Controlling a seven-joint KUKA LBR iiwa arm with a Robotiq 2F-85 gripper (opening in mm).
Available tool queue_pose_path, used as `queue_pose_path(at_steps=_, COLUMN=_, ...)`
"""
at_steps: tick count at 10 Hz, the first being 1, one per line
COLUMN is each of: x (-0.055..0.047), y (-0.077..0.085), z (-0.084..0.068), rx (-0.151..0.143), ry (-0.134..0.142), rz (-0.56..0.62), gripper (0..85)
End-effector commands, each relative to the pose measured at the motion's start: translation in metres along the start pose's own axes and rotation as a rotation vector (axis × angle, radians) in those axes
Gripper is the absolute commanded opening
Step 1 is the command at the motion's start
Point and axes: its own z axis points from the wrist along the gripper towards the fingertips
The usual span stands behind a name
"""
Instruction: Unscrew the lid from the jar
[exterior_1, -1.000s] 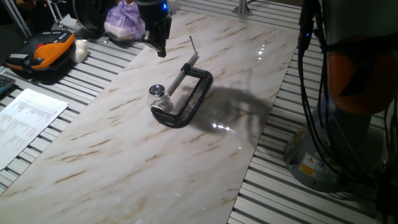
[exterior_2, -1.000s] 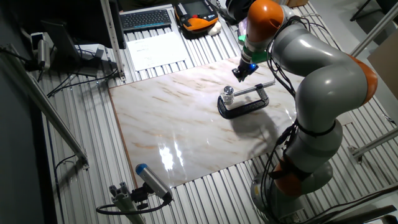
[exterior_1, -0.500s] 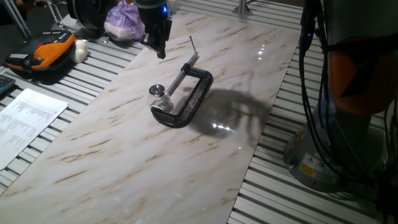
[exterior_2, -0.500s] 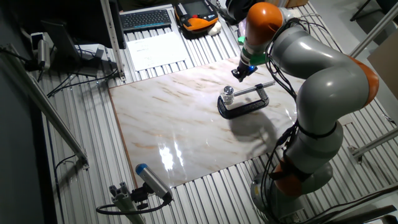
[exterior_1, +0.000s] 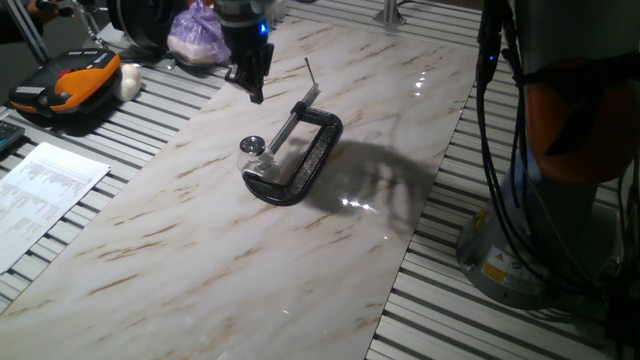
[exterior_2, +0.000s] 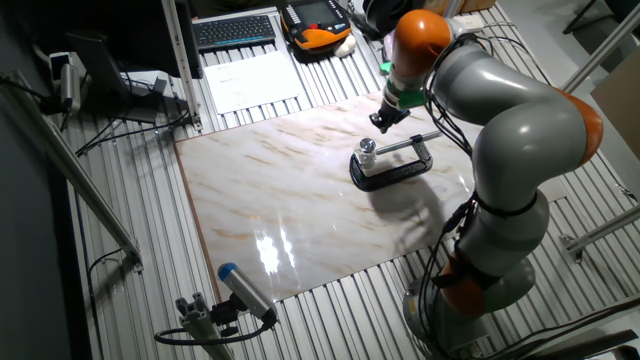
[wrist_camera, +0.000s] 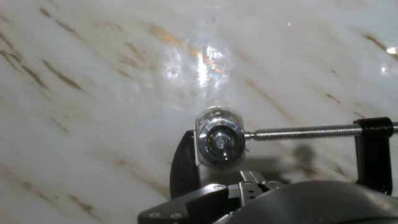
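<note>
A tiny clear glass jar (exterior_1: 263, 166) stands on the marble board, pinched between the jaws of a black C-clamp (exterior_1: 312, 158). Its shiny round lid (exterior_1: 252, 146) sits on top. In the hand view the lid (wrist_camera: 219, 142) is low in the middle, with the jar (wrist_camera: 217, 117) under it and the clamp's threaded screw (wrist_camera: 305, 131) running off to the right. My gripper (exterior_1: 255, 96) hangs above the board behind the jar, apart from it, also seen from the other side (exterior_2: 379, 122). Its fingers read as one dark shape, and the hand view hides the tips.
The marble board (exterior_1: 200, 250) lies on a slatted table. An orange-and-black device (exterior_1: 70, 85), a purple bag (exterior_1: 198, 35) and a printed sheet (exterior_1: 45, 190) lie off its left side. The arm's base (exterior_1: 520, 250) and cables stand at the right.
My gripper has shifted slightly left and lower, coming a little closer to the jar. The jar, lid and clamp have not moved.
</note>
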Motion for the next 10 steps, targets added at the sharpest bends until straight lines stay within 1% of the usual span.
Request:
queue_pose_path(at_steps=1, x=-0.001, y=0.001, z=0.004, rx=-0.002, ry=-0.003, rz=0.002, gripper=0.0)
queue_pose_path(at_steps=4, x=-0.009, y=0.012, z=0.001, rx=0.006, ry=0.008, rz=0.025, gripper=0.0)
queue_pose_path(at_steps=7, x=-0.017, y=0.016, z=0.015, rx=0.001, ry=-0.007, rz=0.031, gripper=0.0)
queue_pose_path(at_steps=10, x=-0.020, y=0.020, z=0.018, rx=0.002, ry=-0.006, rz=0.036, gripper=0.0)
